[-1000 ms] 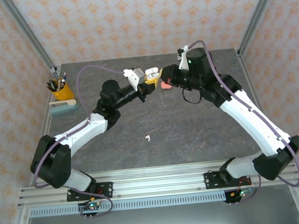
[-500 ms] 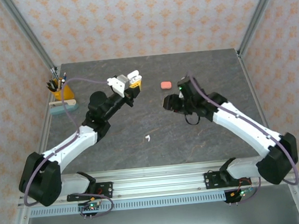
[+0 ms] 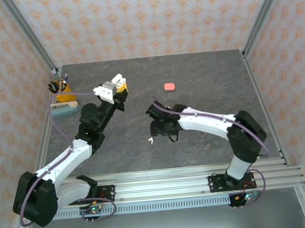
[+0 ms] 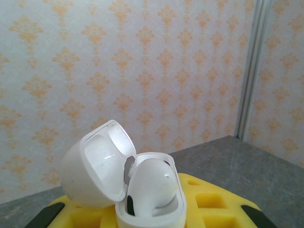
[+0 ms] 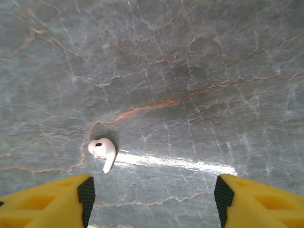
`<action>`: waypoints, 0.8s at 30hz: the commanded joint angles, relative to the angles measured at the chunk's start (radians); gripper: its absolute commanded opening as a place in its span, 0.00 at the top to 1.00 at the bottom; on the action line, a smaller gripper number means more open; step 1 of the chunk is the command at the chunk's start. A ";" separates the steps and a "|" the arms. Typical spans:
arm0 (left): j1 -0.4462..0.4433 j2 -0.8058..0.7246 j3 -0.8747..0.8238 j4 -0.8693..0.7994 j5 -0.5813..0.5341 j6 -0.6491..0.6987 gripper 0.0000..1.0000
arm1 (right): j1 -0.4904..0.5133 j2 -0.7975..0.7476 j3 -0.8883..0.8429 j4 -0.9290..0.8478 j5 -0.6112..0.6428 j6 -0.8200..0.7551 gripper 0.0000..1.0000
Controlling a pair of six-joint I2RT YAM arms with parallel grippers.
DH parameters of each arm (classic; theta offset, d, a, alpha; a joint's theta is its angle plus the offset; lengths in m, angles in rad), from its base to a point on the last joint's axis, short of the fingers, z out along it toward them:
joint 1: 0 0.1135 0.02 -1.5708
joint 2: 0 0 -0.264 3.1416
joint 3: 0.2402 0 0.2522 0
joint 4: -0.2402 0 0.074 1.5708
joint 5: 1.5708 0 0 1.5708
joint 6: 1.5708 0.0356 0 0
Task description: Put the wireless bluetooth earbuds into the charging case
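So the grey stone-look bench (image 3: 207, 72) takes up most of the overhead view. The left arm (image 3: 70, 153) reaches up toward the far left, and the right arm (image 3: 212, 120) bends across toward the middle.

The left hand (image 3: 119, 86) is raised off the bench and clamped on the charging case (image 4: 151, 216), with its yellow fingers (image 4: 213, 204) pinching the base from both sides. The case's lid (image 4: 95, 164) is flipped open and tilted back to the left. One white earbud (image 4: 151, 183) sits in the base with its rounded head poking up.

The right hand (image 5: 152, 199) hangs low over the middle of the bench, jaws spread wide with nothing between them.

At the far left edge there's a yellow pen cup (image 3: 61, 93) with a teal stapler-ish thing (image 3: 64, 109) just beside it. A small pink case (image 3: 169, 86) lies on the far part of the bench, well apart from both hands.

Tiniest bit: a loose earbud (image 5: 103, 151), white, is lying on the bench just ahead of the right hand. It's nearer the finger on the left of the wrist view and not touching it.
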 commanded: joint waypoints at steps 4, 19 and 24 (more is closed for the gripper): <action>0.036 -0.048 -0.026 0.072 -0.084 -0.022 1.00 | 0.058 0.129 0.122 -0.081 0.065 0.001 0.33; 0.069 -0.050 -0.055 0.100 -0.093 -0.044 1.00 | 0.100 0.315 0.275 -0.166 0.055 -0.044 0.38; 0.071 -0.049 -0.061 0.103 -0.091 -0.042 1.00 | 0.099 0.341 0.291 -0.169 0.045 -0.052 0.41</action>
